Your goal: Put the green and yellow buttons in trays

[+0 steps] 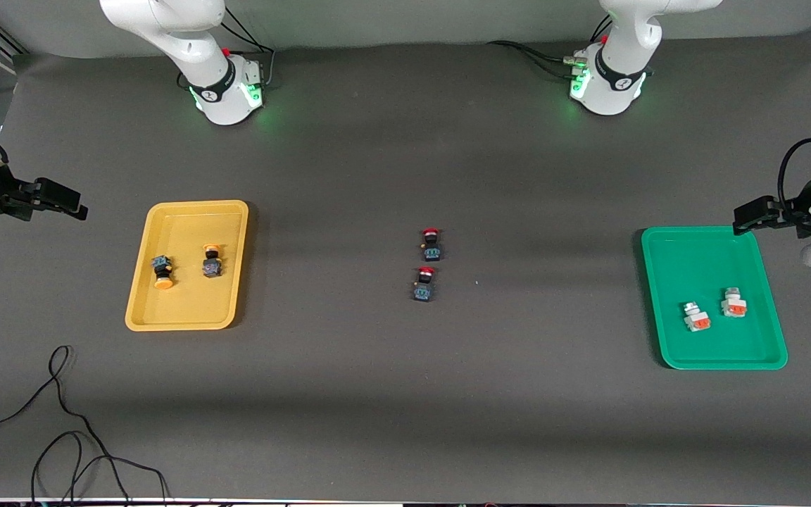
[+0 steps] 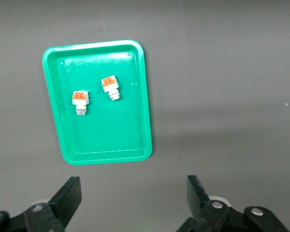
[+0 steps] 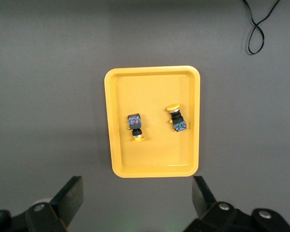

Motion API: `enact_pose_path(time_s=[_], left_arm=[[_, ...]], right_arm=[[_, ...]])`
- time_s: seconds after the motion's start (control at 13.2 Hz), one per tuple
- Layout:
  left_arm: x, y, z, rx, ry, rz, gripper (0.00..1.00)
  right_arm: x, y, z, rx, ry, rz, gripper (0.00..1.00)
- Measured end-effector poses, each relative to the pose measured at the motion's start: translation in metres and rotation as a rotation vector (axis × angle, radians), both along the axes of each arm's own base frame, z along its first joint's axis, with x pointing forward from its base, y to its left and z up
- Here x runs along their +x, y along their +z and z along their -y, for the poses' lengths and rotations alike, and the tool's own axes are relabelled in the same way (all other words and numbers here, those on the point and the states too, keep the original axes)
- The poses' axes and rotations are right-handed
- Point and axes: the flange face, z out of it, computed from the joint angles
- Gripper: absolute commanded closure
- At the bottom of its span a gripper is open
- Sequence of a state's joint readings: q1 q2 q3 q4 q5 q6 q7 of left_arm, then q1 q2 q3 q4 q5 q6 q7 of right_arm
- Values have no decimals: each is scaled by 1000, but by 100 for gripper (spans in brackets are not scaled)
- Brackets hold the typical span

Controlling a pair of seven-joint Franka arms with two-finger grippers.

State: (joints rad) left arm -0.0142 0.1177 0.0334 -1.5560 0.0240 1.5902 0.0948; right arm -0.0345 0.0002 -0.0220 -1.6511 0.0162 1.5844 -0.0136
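The yellow tray (image 1: 187,304) holds two dark buttons with yellow caps (image 1: 161,271) (image 1: 212,260), lying apart. In the right wrist view they show as buttons (image 3: 135,126) (image 3: 176,119) in the tray (image 3: 154,155). My right gripper (image 1: 71,205) (image 3: 137,186) hangs open and empty over the mat beside that tray. Two white-grey buttons with orange blocks (image 1: 696,317) (image 1: 733,303) lie in the green tray (image 1: 687,262). The left wrist view shows them too (image 2: 80,100) (image 2: 110,88) in the tray (image 2: 104,137). My left gripper (image 1: 747,217) (image 2: 133,185) is open and empty, up by this tray's edge.
Two dark buttons with red caps (image 1: 431,244) (image 1: 424,284) stand on the grey mat midway between the trays. A loose black cable (image 1: 60,422) (image 3: 261,24) curls on the mat near the front camera at the right arm's end.
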Motion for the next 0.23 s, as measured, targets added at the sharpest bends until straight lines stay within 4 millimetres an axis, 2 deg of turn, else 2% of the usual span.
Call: enact_pose_path(time_s=[0.15,0.23], left_arm=[[1,10,1,-2,0,16,13],[0,15,1,-2,-1,19,1]], right_arm=[[0,0,0,0,0,-1,0],[0,-1,0,0,0,-1,0]])
